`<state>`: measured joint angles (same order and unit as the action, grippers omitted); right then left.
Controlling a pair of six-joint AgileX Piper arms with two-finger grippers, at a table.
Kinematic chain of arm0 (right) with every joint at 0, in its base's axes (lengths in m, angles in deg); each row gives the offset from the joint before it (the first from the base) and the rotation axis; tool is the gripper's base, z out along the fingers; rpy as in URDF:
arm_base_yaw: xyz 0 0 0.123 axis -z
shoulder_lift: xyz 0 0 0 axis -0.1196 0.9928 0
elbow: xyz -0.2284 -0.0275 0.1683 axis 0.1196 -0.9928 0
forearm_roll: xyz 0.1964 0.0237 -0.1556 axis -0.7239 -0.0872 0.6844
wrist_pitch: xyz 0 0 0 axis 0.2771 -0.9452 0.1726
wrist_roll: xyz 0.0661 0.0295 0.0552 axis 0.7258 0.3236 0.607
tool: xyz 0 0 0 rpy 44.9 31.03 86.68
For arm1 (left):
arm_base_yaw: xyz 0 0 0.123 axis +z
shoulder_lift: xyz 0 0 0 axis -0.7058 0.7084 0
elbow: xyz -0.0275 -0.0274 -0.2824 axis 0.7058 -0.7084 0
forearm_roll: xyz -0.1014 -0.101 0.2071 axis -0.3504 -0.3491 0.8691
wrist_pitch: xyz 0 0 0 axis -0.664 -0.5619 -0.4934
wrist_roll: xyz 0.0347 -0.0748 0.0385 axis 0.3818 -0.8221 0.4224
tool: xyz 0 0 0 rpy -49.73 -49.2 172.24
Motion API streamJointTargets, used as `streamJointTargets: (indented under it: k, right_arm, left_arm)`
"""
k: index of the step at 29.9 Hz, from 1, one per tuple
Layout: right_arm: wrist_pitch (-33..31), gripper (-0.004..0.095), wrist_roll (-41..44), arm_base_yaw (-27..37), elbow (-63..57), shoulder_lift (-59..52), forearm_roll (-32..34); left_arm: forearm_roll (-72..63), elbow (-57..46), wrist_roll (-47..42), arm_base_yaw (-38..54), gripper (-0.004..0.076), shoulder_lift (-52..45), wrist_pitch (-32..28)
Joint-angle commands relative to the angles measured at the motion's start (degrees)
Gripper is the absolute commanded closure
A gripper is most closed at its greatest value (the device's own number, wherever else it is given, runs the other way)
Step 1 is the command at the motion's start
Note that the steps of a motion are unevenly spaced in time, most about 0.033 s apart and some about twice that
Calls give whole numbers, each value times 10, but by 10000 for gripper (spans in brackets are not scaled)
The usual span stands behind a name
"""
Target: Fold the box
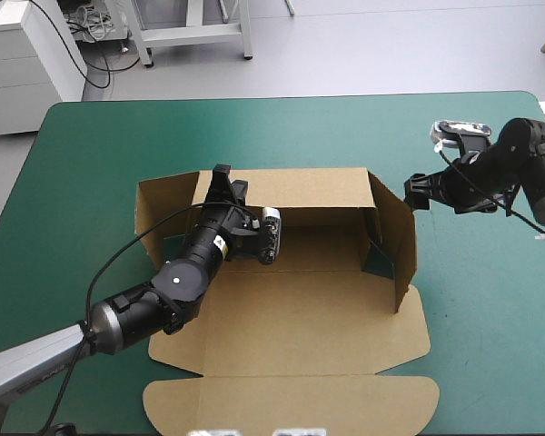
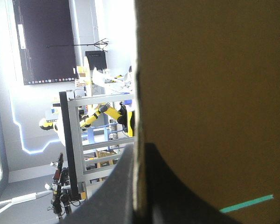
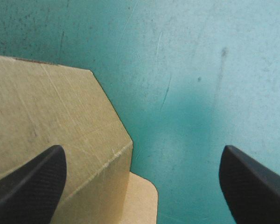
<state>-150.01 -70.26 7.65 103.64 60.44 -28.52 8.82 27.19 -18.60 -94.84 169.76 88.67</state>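
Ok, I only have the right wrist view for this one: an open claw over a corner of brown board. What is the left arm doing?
Observer: The left claw is shut on the brown cardboard box, at the left end of its far wall.
Operator: Is that wall standing up?
Observer: Yes, it stands upright, and so does the right wall.
Operator: And the rest of the sheet?
Observer: The near panels lie flat on the teal-green table cover, toward the robot's side.
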Motion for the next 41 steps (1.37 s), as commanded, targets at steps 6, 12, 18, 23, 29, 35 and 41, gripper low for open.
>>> streamJointTargets:
  k: [6, 12, 18, 23, 29, 35, 41]
  right_arm:
    - [64, 91, -30, 3, -86, -64, -50]
    - [142, 91, -54, -24, -170, -104, -66]
    - [187, 91, -73, -63, -217, -133, -81]
    - [202, 91, -79, -101, -217, -141, -87]
    - [251, 91, -75, -149, -240, -149, -89]
    - [371, 91, -75, -203, -264, -149, -80]
    - [435, 91, -68, -219, -292, -149, -70]
  left_arm:
    - [20, 17, -4, -2, 731, -19, 19]
    - [20, 17, -4, -2, 731, -19, 19]
    - [20, 17, -4, -2, 731, -19, 18]
    - [20, 17, -4, -2, 731, -19, 18]
    - [22, 17, -4, -2, 731, -19, 18]
    - [22, 17, -1, -2, 731, -19, 18]
    - [22, 17, -2, -2, 731, -19, 21]
